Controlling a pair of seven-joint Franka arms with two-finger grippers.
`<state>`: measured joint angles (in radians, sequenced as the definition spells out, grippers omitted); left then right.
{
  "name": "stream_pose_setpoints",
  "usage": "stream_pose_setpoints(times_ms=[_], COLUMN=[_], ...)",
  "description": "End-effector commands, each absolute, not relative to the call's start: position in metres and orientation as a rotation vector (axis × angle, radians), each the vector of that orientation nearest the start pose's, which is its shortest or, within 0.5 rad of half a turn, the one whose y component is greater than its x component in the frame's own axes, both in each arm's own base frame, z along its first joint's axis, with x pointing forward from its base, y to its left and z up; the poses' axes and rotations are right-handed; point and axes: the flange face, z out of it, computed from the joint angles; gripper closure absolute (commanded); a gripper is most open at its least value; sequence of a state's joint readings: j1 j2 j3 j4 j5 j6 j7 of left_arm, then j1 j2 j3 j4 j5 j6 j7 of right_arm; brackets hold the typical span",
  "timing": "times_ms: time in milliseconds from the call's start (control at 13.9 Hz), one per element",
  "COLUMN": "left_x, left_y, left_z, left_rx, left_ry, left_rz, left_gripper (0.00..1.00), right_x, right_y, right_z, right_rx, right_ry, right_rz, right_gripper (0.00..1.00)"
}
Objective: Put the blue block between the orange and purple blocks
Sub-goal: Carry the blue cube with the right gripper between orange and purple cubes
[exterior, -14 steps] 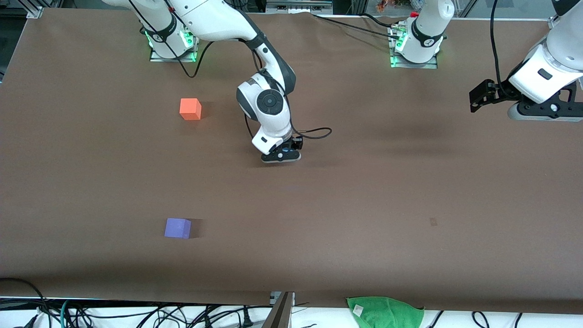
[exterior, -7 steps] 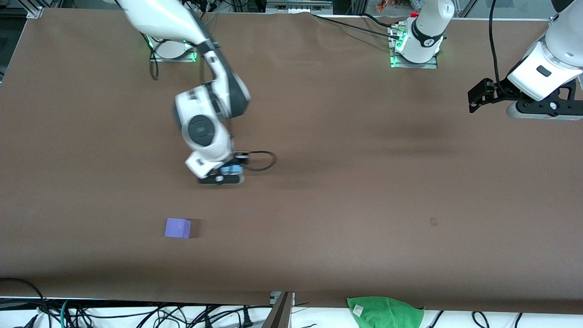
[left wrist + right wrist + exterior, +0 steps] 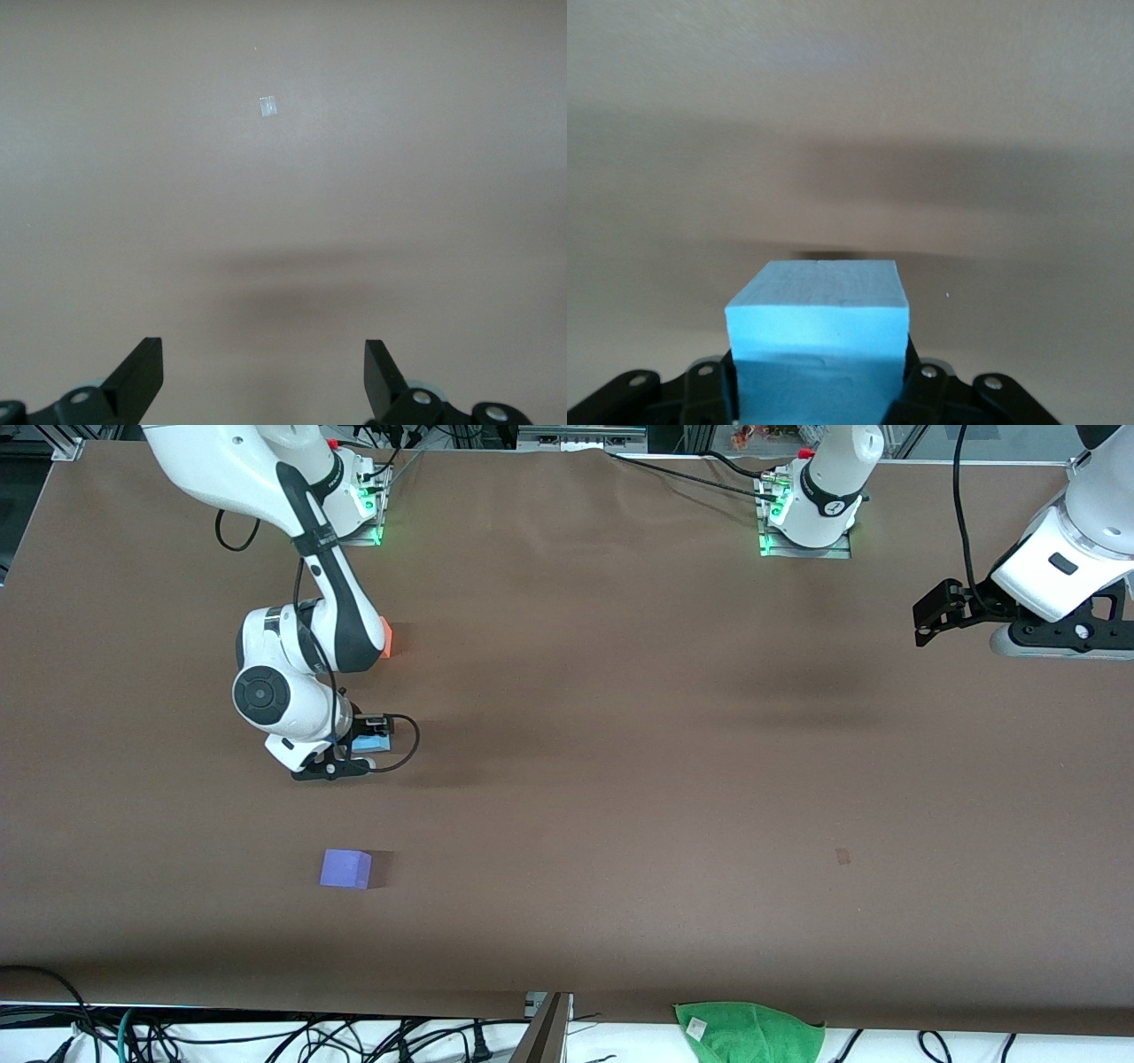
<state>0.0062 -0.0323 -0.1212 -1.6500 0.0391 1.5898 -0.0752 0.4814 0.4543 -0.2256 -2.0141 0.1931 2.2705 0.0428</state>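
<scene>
Two arms are showing in the front view. The right gripper [image 3: 350, 755] is gripping the blue block [image 3: 376, 740] over the table [image 3: 620, 779], between the orange block [image 3: 386, 638] and the purple block [image 3: 345, 868]. The left gripper [image 3: 926, 615] is waiting at its end.

Left wrist view: jaws are standing wide over bare table.

Right wrist view: jaws are clamping the blue block [image 3: 819, 341].

A robotics lab: brown-covered table [image 3: 673, 797], bolted arm bases (green-lit) [image 3: 804, 540], loose cables [image 3: 266, 1036] along its edge.
</scene>
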Motion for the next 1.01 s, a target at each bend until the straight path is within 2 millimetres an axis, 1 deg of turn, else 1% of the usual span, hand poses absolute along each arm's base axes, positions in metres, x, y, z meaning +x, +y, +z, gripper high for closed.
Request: stream_pose_setpoints(times_ms=[0,72,144,215,287,431,503,574,646,862,933], left_x=[0.541,0.541,0.541,0.541,0.541,0.541,0.54,0.54,0.54,0.54,0.54], left_y=[-0.057,-0.057,-0.057,-0.057,-0.057,-0.056,-0.055,-0.056,-0.056,-0.056,-0.056], left_z=[0.612,0.613,0.612,0.612,0.613,0.613,0.613,0.612,0.612,0.612,0.612], left_rx=[-3.092,-3.092,-3.094,-3.092,-3.092,-3.092,-3.091,-3.091,-3.091,-3.091,-3.091], left_ry=[0.063,0.063,0.063,0.065,0.065,0.063,0.06,0.063,0.063,0.065,0.065], left_rz=[0.027,0.022,0.025,0.025,0.022,0.029,0.032,0.039,0.039,0.041,0.041], left_gripper=[0.0,0.0,0.0,0.0,0.0,0.0,0.0,0.0,0.0,0.0,0.0], right_x=[0.556,0.557,0.558,0.559,0.56,0.563,0.564,0.567,0.569,0.578,0.581], right_y=[0.153,0.152,0.151,0.147,0.144,0.137,0.135,0.135,0.137,0.142,0.144], right_z=[0.21,0.203,0.201,0.197,0.195,0.188,0.186,0.189,0.196,0.233,0.242], right_rx=[-3.097,-3.102,-3.105,-3.109,-3.11,-3.113,-3.114,-3.113,-3.108,-3.085,-3.08], right_ry=[-0.131,-0.13,-0.129,-0.121,-0.114,-0.128,-0.123,-0.122,-0.119,-0.106,-0.105], right_rz=[0.235,0.227,0.214,0.215,0.214,0.2,0.192,0.183,0.175,0.13,0.108], right_gripper=[0.9,0.82,0.77,0.69,0.63,0.56,0.47,0.09,0.0,0.0,0.0])
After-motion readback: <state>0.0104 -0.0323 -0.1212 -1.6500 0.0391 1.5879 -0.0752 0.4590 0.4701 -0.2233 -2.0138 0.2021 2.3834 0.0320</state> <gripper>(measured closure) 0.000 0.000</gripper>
